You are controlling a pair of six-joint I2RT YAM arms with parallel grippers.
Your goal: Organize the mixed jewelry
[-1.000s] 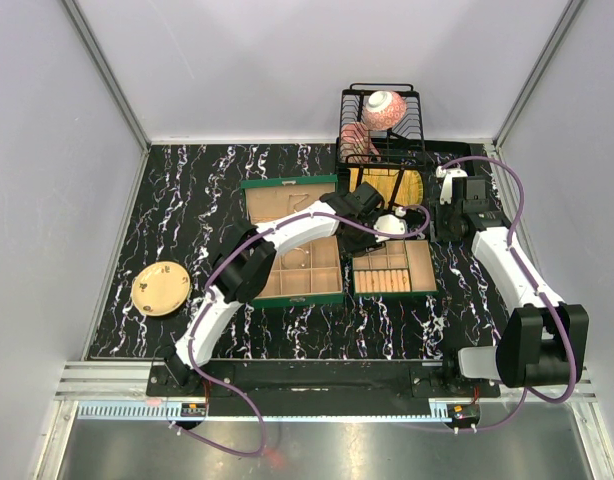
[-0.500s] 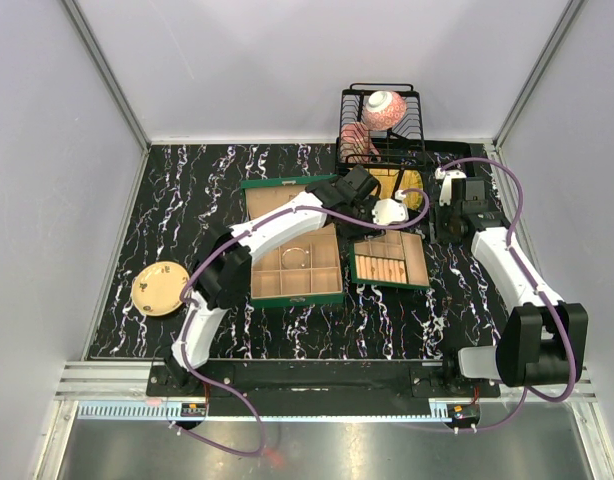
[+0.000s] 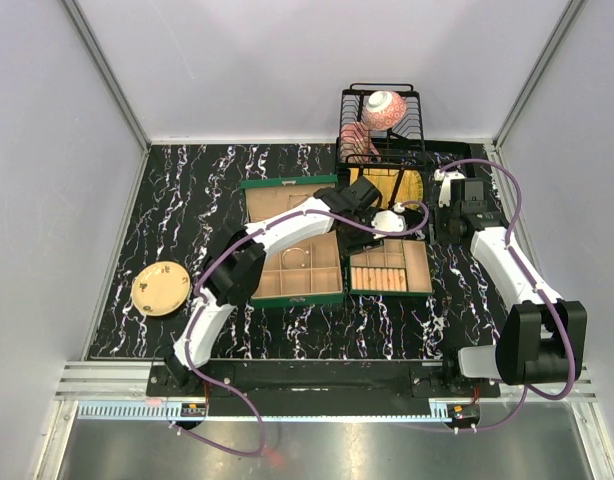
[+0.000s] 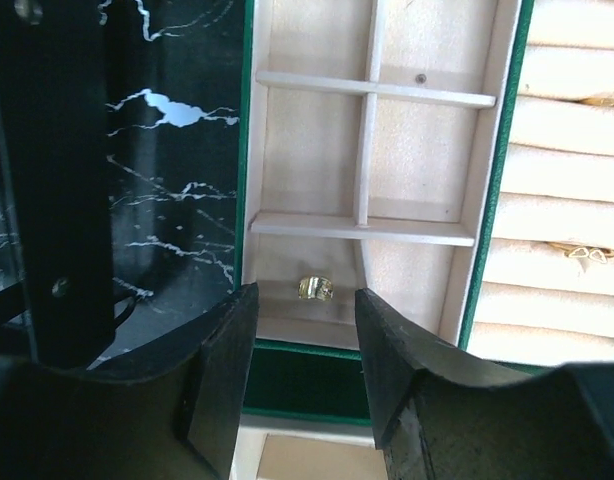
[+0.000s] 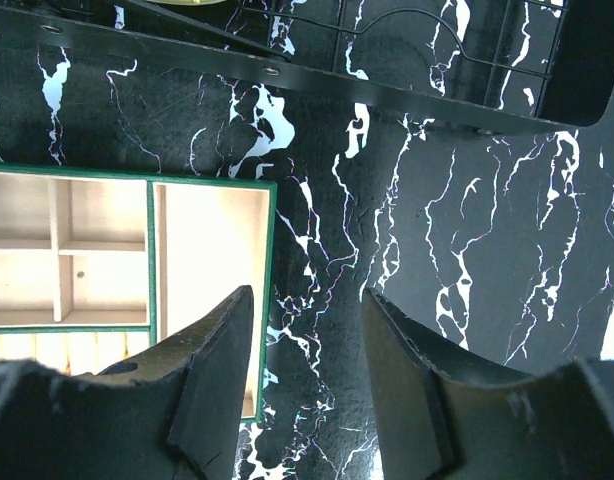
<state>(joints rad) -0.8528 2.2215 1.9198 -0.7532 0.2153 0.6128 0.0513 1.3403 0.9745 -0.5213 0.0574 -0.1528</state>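
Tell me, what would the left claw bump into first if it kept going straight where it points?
Most likely the small gold ring lying in a compartment of the green box, or the beige lining around it; depth is unclear.

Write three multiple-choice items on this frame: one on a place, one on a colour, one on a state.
1. Where is the round gold plate?
A in the dish rack
B on the table's left side, apart from the boxes
C inside a box

2. What colour are the boxes' rims?
A red
B blue
C green

3. How is the left hand?
A open, empty, over a small gold piece
B shut on a chain
C shut on the plate

B: the top view shows it alone at left.
C: green edges frame both.
A: its fingers stand apart, gripping nothing.
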